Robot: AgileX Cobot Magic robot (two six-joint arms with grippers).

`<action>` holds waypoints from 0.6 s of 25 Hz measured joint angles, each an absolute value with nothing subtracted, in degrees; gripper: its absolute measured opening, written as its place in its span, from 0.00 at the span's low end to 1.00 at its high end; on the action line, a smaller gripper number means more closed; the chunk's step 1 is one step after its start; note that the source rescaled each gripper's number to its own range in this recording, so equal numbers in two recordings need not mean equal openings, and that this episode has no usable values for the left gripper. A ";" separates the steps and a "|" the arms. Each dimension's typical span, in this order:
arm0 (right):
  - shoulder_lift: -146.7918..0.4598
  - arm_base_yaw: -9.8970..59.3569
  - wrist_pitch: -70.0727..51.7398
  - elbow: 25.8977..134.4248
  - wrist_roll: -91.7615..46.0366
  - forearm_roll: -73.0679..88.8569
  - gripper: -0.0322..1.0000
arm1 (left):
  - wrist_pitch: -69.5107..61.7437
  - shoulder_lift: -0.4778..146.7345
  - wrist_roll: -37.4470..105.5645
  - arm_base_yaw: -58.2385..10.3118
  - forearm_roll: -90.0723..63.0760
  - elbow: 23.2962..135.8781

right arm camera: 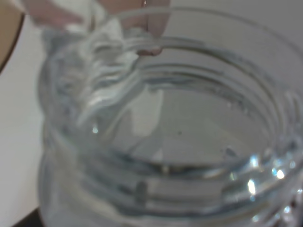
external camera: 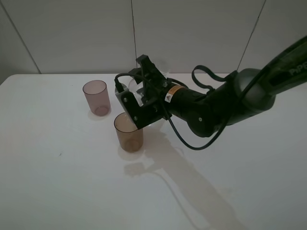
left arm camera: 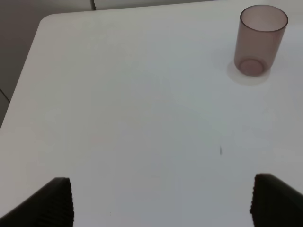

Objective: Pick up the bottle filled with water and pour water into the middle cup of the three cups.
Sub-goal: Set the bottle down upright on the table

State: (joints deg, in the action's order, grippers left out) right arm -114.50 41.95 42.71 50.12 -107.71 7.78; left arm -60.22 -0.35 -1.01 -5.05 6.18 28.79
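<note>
Jaws — right — snug around bottle (right arm camera: 161, 142)

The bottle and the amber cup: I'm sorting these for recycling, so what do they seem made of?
The bottle looks like clear, colourless, glossy plastic: its threaded neck is see-through with bright glints; glass cannot be excluded. The amber cup seems translucent tinted plastic, smooth: the table shows through its wall.

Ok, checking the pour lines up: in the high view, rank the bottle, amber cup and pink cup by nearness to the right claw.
1. Bottle, held in the right claw.
2. Amber cup, just beneath the claw.
3. Pink cup, apart on the left.
</note>
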 joint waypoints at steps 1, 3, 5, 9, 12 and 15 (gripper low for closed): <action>-114.50 41.95 42.85 50.12 -108.26 7.66 0.03 | -60.22 -0.35 -1.01 -5.05 6.18 28.79; -114.50 41.95 42.98 50.12 -109.56 7.67 0.03 | -60.22 -0.35 -1.01 -5.05 6.18 28.79; -114.50 41.95 42.98 50.12 -110.24 7.54 0.03 | -60.22 -0.35 -1.01 -5.05 6.18 28.79; -114.50 41.95 43.52 50.12 -110.52 7.54 0.03 | -60.22 -0.35 -1.01 -5.05 6.18 28.79; -114.50 41.95 44.06 50.12 -112.29 7.54 0.03 | -60.22 -0.35 -1.01 -5.05 6.18 28.79; -114.50 41.95 44.24 50.12 -113.94 7.54 0.03 | -60.22 -0.35 -1.01 -5.05 6.18 28.79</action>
